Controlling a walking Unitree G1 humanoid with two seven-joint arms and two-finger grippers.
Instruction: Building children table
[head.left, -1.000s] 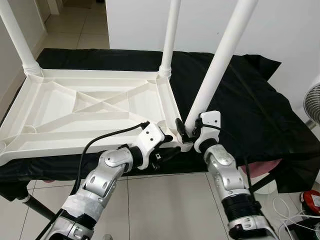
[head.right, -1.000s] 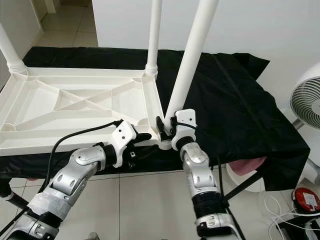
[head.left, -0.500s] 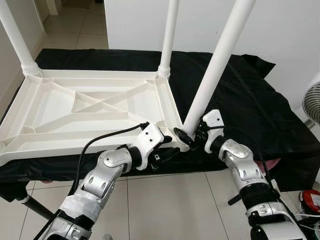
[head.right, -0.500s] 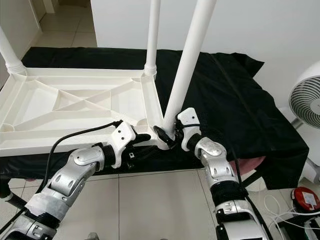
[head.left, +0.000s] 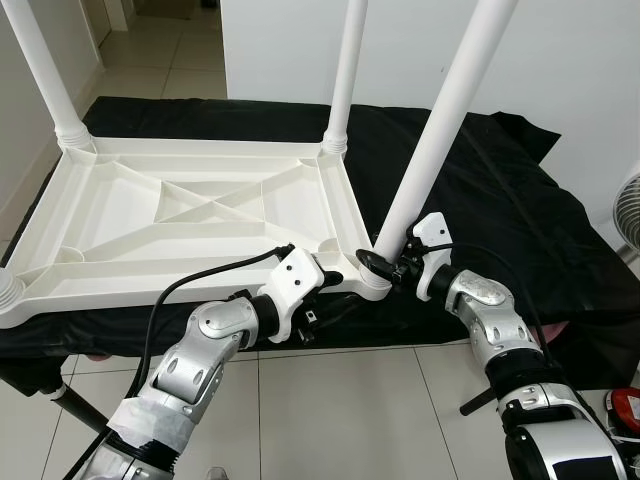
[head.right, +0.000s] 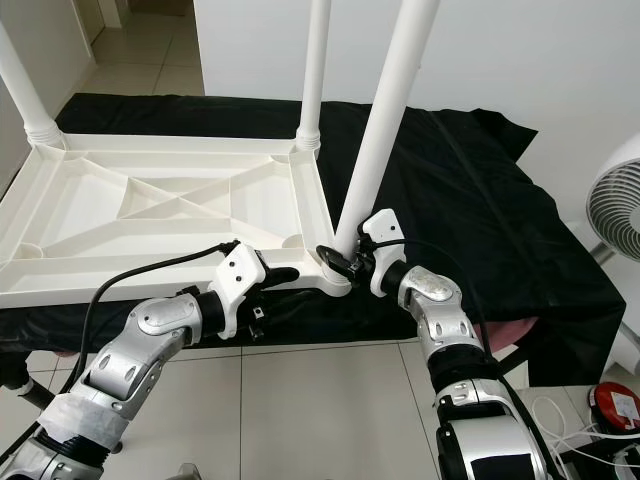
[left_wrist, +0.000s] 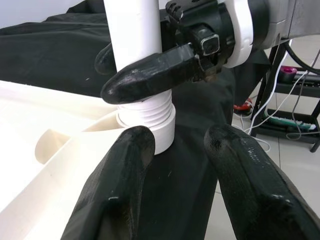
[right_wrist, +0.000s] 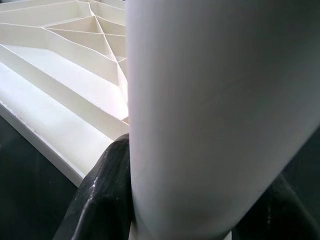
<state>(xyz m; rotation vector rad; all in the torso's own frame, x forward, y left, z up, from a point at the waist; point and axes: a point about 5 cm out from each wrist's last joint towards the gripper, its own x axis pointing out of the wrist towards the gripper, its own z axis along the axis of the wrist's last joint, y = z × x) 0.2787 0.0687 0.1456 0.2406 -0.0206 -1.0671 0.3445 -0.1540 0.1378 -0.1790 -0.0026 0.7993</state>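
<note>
The white plastic tabletop (head.left: 190, 225) lies upside down on a table draped in black cloth (head.left: 500, 200), ribbed underside up, its long axis running left to right in front of the robot. Legs stand up from its corners: one at the far left (head.left: 45, 75), one at the far right (head.left: 347, 75), both upright, and a stub of socket at the near left (head.left: 8, 292). The near right leg (head.left: 440, 130) sits in its threaded socket (left_wrist: 146, 125) at the corner closest to the robot and leans off vertical, its top tipping away to the right. The right claw (head.left: 385, 268) is closed around the base of this leg just above the socket, its forearm reaching in from the right, wrist turned so the black fingers (left_wrist: 150, 75) wrap the tube sideways. The left claw (left_wrist: 172, 175) sits just short of the same corner, at the near edge of the tabletop, fingers parted and holding nothing, with its elbow bent low and a black cable (head.left: 210, 275) looping over the arm. A white fan (head.right: 615, 200) stands at the right. No writing or labels can be read on anything
</note>
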